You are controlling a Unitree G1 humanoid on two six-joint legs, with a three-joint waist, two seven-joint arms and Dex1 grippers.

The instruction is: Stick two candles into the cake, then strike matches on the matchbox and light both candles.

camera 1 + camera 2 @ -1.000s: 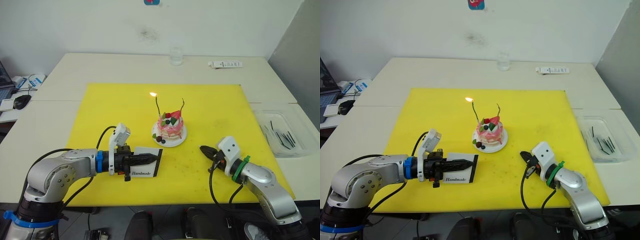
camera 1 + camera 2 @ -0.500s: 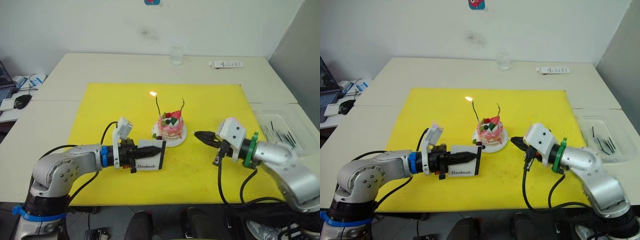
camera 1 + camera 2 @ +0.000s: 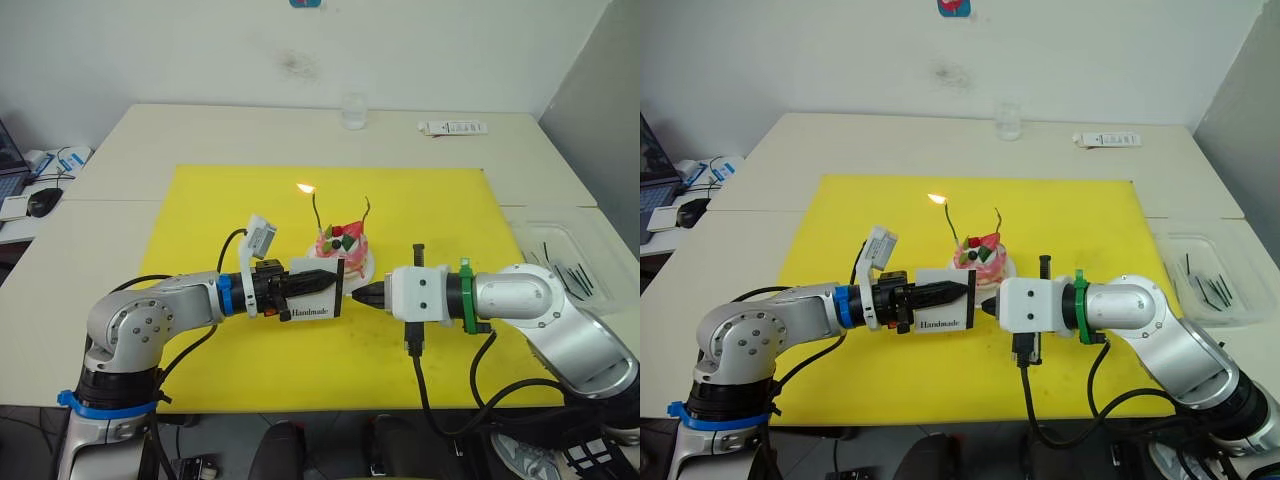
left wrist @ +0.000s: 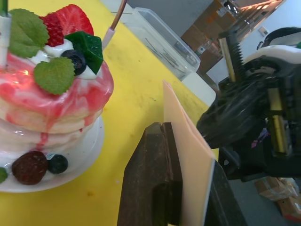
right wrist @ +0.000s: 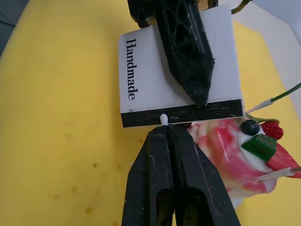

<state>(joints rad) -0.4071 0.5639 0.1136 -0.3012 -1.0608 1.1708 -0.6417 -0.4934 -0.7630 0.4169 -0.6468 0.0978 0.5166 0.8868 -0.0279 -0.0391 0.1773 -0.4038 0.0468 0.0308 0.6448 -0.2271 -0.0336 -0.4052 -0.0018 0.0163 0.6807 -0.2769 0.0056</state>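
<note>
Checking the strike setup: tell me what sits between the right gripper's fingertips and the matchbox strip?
A match's white head, pinched in the right gripper, meets the black strip of the matchbox; nothing else lies between, as the right wrist view shows.

I can read only one word, "Handmade", printed in black on the white matchbox.

White table w/ yellow mat, glass, tray.

White wall (smudged); cream tables; yellow mat.
</note>
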